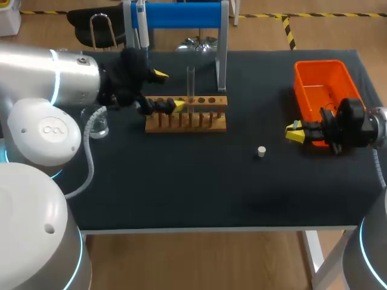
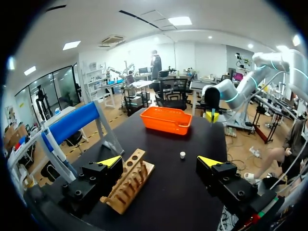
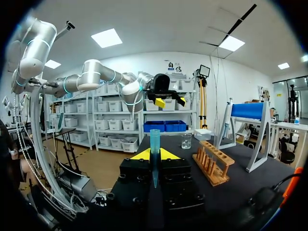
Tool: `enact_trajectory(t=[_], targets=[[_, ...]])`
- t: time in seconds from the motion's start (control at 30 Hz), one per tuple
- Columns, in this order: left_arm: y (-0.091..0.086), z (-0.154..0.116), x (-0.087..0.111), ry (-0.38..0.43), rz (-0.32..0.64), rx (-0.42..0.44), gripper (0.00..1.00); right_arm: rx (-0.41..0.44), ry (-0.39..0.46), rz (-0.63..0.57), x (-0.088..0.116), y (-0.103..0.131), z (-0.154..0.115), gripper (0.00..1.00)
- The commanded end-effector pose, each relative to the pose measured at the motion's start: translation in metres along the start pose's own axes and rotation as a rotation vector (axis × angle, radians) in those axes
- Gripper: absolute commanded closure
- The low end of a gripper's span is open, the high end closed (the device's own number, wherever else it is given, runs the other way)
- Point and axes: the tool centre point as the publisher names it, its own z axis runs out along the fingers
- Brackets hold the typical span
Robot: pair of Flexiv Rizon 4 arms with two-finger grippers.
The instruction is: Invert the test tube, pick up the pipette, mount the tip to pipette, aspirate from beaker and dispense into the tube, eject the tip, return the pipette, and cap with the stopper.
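The black table [image 1: 181, 187] carries everything, and I place things by the wooden rack [image 1: 187, 122] that stands toward its far side, left of the middle. My left arm [image 1: 36, 78] comes in from the left and ends at the rack's left end. There the left gripper [image 1: 169, 90] has its fingers spread wide and holds nothing. In its own wrist view one yellow-tipped finger [image 2: 109, 162] sits just beside the rack [image 2: 129, 185] and the other stands well clear on the open side.

Behind the rack rises the blue-topped stand [image 1: 181, 15], with the pipette [image 1: 141, 27] hanging at its left post. Well to the right of the rack, near the table's right edge, sits the orange bin [image 1: 314, 96]. The right gripper [image 1: 295, 132] is at the bin's near-left corner, far to the rack's right and pointing back toward it.

Left of the rack, partly behind my left arm, is the glass beaker [image 1: 98, 125]. The test tube [image 1: 190, 81] stands upright in one of the rack's middle holes, its open end up.

In the right wrist view the yellow fingertips are drawn in and pinch a blue pipette tip [image 3: 154, 139] from both sides. It stands upright between them, with the rack [image 3: 213, 166] ahead and to one side. The small white stopper [image 1: 261, 151] lies alone on the table, to the right of the rack and nearer to me, between rack and right gripper.
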Motion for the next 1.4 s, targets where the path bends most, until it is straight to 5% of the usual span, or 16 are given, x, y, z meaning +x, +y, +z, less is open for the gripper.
enact_trajectory(t=[0.03, 0.73, 1.4], targets=[[0.007, -0.012, -0.02, -0.036, -0.01, 0.012, 0.0, 0.002, -0.004, -0.001, 0.001, 0.001, 0.0, 1.0], [0.022, 0.01, -0.134, -0.373, -0.226, 0.015, 0.0, 0.002, -0.004, -0.001, 0.001, 0.001, 0.0, 1.0], [0.029, 0.032, -0.19, -0.728, -0.355, 0.103, 0.0, 0.002, -0.004, -0.001, 0.001, 0.001, 0.0, 1.0]])
